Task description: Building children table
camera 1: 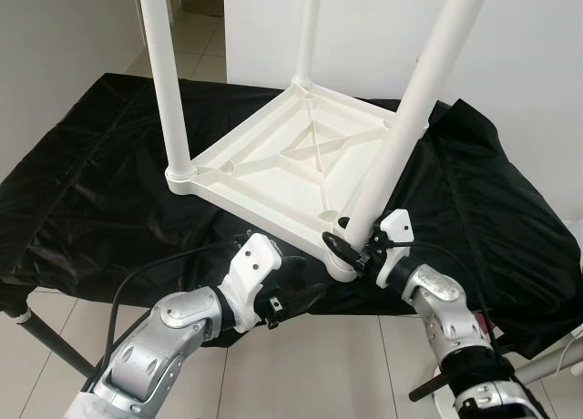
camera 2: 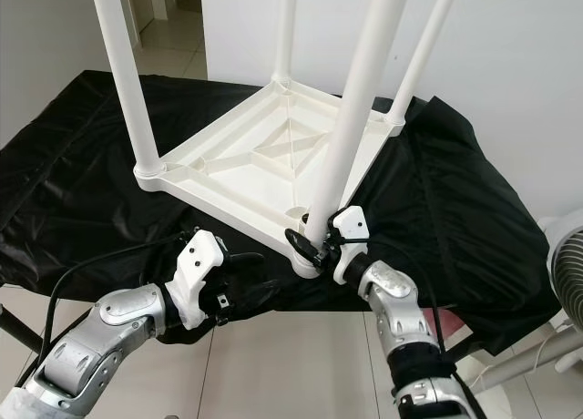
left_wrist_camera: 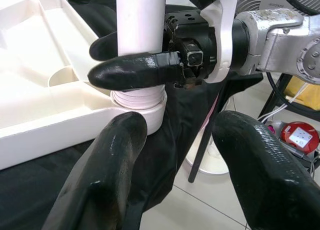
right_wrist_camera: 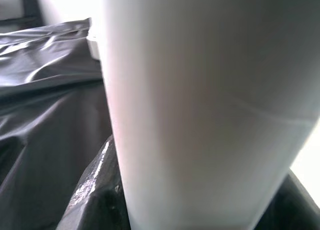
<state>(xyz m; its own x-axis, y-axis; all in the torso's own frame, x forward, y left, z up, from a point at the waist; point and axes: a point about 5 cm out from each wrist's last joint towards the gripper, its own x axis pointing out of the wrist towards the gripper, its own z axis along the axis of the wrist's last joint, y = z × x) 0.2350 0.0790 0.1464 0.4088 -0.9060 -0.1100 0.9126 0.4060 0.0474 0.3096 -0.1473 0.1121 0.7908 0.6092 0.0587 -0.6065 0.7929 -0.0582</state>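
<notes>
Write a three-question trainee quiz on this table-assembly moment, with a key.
1. True or false: the white table top lies upside down on the black cloth.
2. Which gripper is closed around the near leg just above its corner socket?
A. the left gripper
B. the right gripper
C. both
3. Fill in: the left gripper hangs beside the table's near edge with its fingers ____ and nothing between them.

Key
1. True; the ribbed underside faces up and the legs point upward.
2. B; the right gripper has its fingers on either side of that leg, low down.
3. open
</notes>
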